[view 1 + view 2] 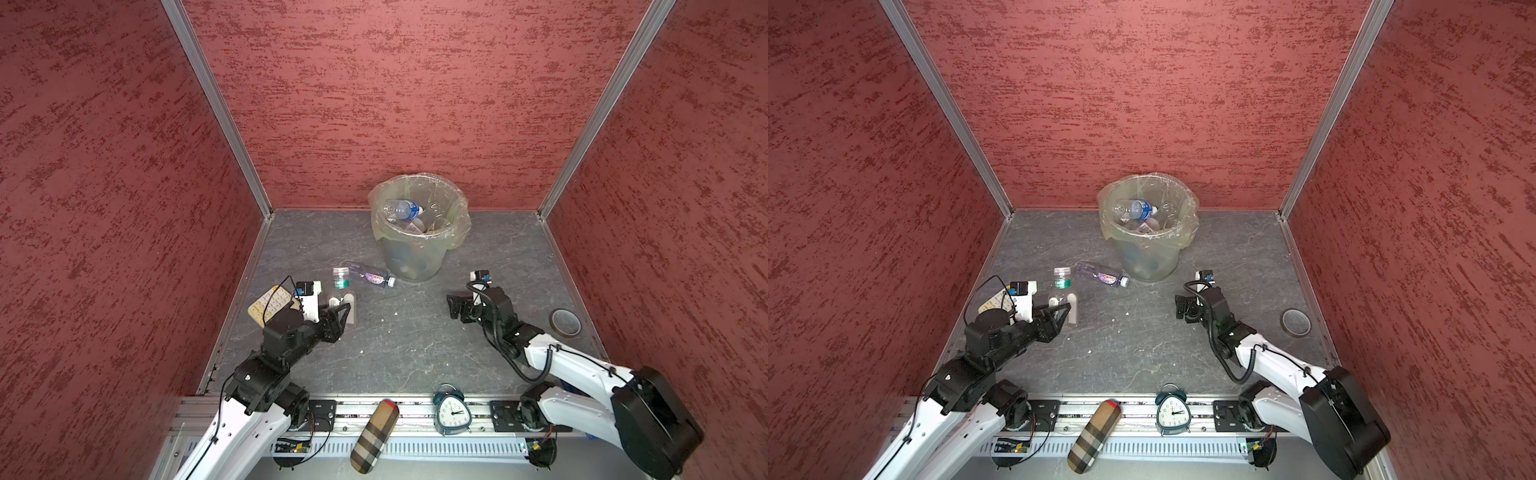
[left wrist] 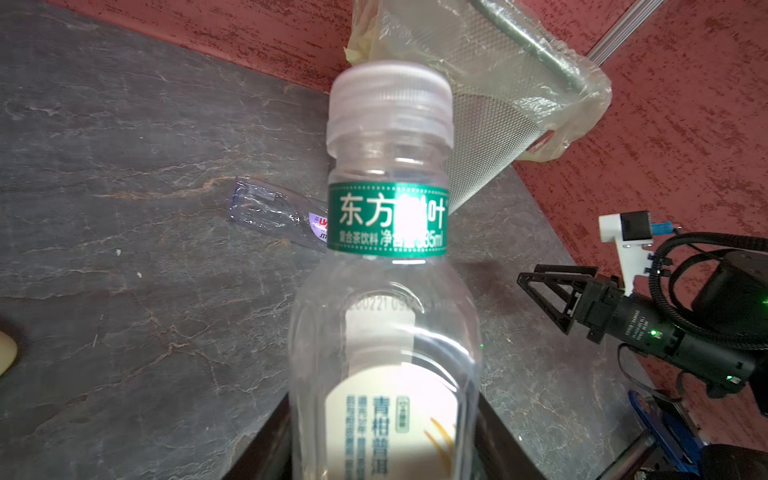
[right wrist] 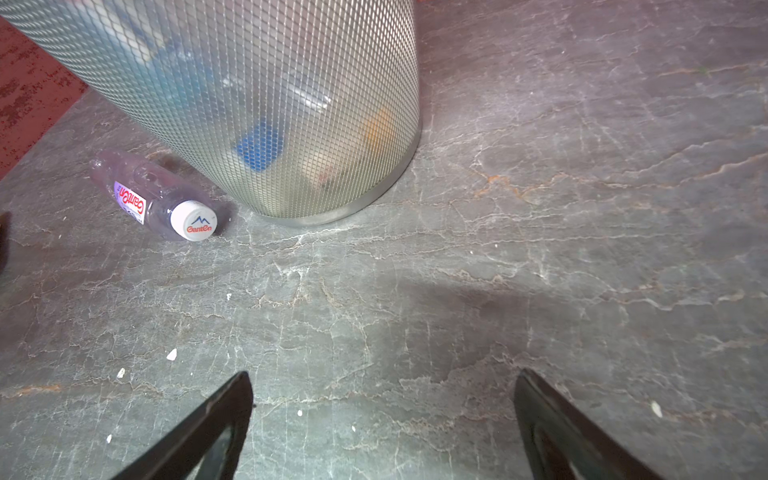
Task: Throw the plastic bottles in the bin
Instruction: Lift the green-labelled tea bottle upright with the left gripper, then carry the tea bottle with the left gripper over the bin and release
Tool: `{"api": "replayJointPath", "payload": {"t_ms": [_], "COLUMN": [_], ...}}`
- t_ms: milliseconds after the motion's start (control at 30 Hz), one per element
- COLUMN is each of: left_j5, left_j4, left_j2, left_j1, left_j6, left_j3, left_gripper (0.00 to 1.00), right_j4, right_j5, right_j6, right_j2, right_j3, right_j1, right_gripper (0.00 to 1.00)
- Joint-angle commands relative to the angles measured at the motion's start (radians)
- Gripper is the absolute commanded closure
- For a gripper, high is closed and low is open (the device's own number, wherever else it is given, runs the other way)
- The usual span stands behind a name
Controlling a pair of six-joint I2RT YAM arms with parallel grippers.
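Observation:
My left gripper (image 1: 340, 312) (image 2: 384, 449) is shut on a clear plastic bottle (image 1: 342, 291) (image 2: 386, 291) with a green neck band, a beige label and a white cap. It grips the lower body, and the cap points toward the bin. A second plastic bottle (image 1: 370, 276) (image 3: 153, 199) with a purple label lies on the floor at the foot of the bin. The bin (image 1: 409, 262) (image 1: 1150, 262) (image 3: 270, 83), lined with a yellowish bag, holds several bottles, among them a blue-labelled one (image 1: 405, 209). My right gripper (image 1: 455, 307) (image 3: 382, 374) is open and holds nothing, low over bare floor right of the bin.
A cream calculator (image 1: 270, 307) lies partly under my left arm by the left wall. A tape roll (image 1: 565, 322) sits near the right wall. An alarm clock (image 1: 452, 411) and a plaid case (image 1: 374, 436) rest on the front rail.

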Motion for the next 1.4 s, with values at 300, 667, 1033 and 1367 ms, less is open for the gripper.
{"api": "replayJointPath", "payload": {"t_ms": [300,667,1033,1367], "left_j5": [0.045,0.164,0.177,0.160], "left_j4": [0.129,0.392,0.313,0.301], "left_j2": [0.158,1.028,1.219,1.051], "left_j1": [-0.036,-0.041,0.020,0.074], "left_j6": [0.019,0.126,0.069,0.078], "left_j3": [0.188,0.988,1.171,0.974], "left_gripper": [0.67,0.56,0.01,0.01], "right_j4": [0.023,0.010,0.001,0.006], "right_j5": [-0.007,0.002,0.004,0.001], "right_j6": [-0.003,-0.002,-0.001,-0.004], "right_j2": [-0.003,-0.028,-0.052,-0.048], "right_j3": [0.011,0.007,0.001,0.002], "right_j1": [0.000,0.000,-0.001,-0.001], "right_gripper": [0.02,0.01,0.02,0.02]}}
